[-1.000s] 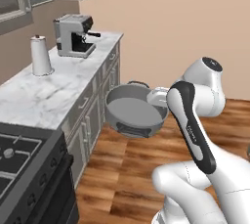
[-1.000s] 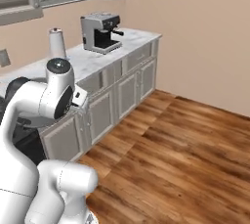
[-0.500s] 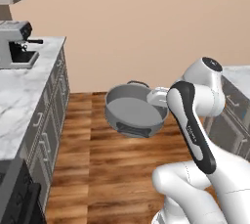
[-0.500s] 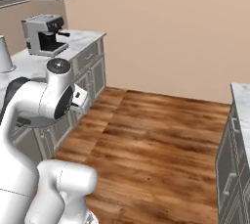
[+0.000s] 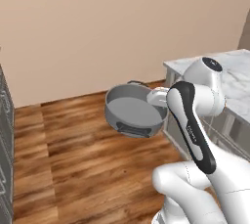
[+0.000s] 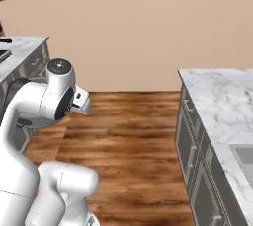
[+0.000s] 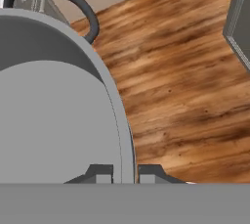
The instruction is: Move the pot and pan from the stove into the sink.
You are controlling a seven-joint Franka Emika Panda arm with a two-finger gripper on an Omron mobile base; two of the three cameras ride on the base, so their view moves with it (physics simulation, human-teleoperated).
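The pot is off the stove and in the air, carried over the wood floor in front of the arm. In the hand view the pincer has one fingertip inside the pot wall and one outside, so it is clenched on the rim of the pot, at the 6 o'clock edge of that view; a loop handle arcs at 11 o'clock. From the left base view the pot hangs level, its open mouth up, empty inside, with the other handle facing the camera.

So the first half of the task is, I judge, midway: the pot is lifted and in transit, not yet set down. A corner of the sink shows at the 4 o'clock edge of the right base view, sunk in the marble desk. It is well apart from the pot. The pan is left to fetch afterwards.

Against the picture half a second ago, the whole scene has swung: the coffee machine and its desk have gone out of the left base view, and the plain wall now takes up most of it, while the desk with the sink has come closer on the right. That is the base turning, not the things moving. The pot keeps the same place relative to the arm, and the grip looks unchanged.
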